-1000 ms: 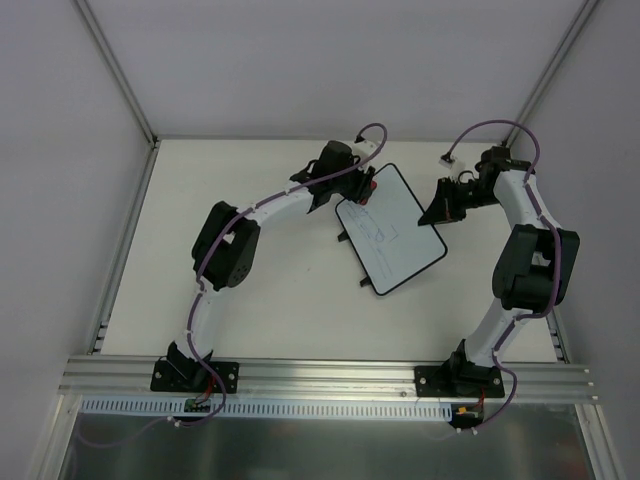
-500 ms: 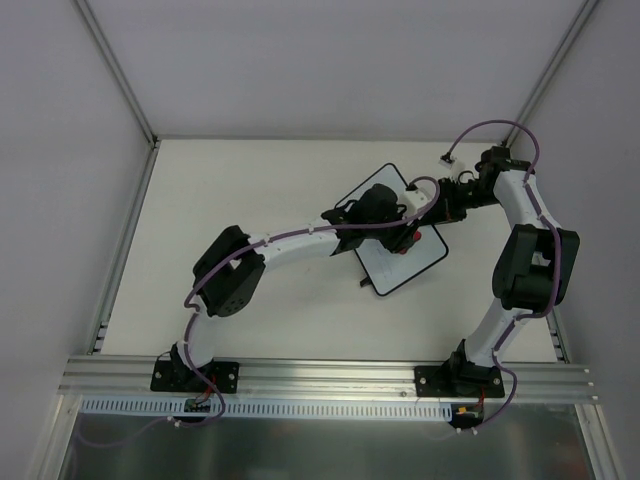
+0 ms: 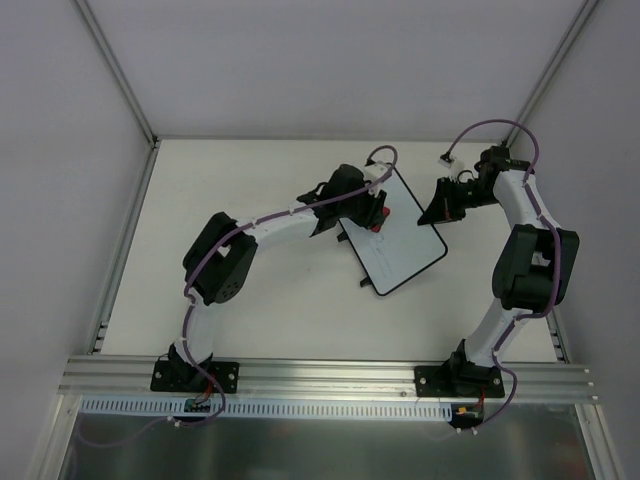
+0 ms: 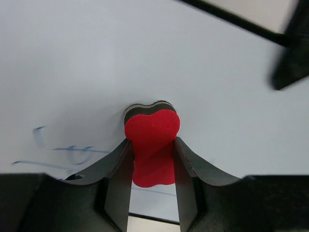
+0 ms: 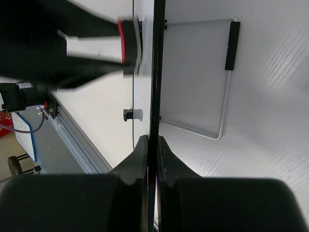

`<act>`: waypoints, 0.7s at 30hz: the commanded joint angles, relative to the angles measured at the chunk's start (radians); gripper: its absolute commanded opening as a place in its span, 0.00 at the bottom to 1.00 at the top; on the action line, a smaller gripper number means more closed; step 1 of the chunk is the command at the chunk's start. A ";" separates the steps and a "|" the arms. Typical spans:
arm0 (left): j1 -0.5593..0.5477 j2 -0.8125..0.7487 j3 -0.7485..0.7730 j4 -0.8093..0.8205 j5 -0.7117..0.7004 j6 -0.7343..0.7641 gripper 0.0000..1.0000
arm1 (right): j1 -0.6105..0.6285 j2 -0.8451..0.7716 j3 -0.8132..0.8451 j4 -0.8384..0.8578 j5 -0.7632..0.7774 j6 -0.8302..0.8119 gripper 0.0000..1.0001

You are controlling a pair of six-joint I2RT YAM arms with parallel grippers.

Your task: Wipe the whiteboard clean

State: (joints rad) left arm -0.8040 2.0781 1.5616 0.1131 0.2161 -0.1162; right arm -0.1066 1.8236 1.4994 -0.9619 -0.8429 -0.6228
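The whiteboard (image 3: 400, 250) stands tilted in the middle of the table, white with a thin black frame. My left gripper (image 3: 373, 214) is shut on a small red eraser block (image 4: 151, 133) with a dark felt face, pressed against the board's upper left part. Faint blue line marks (image 4: 72, 154) remain on the board (image 4: 145, 58) left of the eraser. My right gripper (image 3: 437, 208) is shut on the board's right edge (image 5: 155, 72), seen edge-on between its fingers (image 5: 141, 159). The eraser also shows in the right wrist view (image 5: 126, 46).
The board's wire stand with a black foot (image 5: 232, 46) rests on the table behind it. A second black foot (image 3: 345, 238) pokes out at the board's left. Grey walls and metal posts enclose the table; a rail (image 3: 320, 375) runs along the near edge.
My left gripper swept the eraser from the board's top edge down to its lower right, then back up to the upper left. Most of the blue drawing is gone. The right arm stayed still.
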 commanded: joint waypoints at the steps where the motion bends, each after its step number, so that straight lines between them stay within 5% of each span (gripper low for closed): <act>1: 0.093 0.069 -0.012 -0.055 -0.086 -0.014 0.00 | 0.054 -0.009 -0.018 -0.024 0.064 -0.092 0.00; 10: 0.180 0.106 0.003 -0.059 -0.035 -0.082 0.00 | 0.054 -0.015 -0.024 -0.023 0.065 -0.098 0.00; 21: 0.017 0.065 -0.057 -0.027 -0.009 -0.092 0.00 | 0.056 -0.006 -0.021 -0.021 0.051 -0.100 0.00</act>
State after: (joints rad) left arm -0.6548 2.1330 1.5539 0.0967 0.1387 -0.1822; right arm -0.1051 1.8221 1.4994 -0.9707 -0.8455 -0.6212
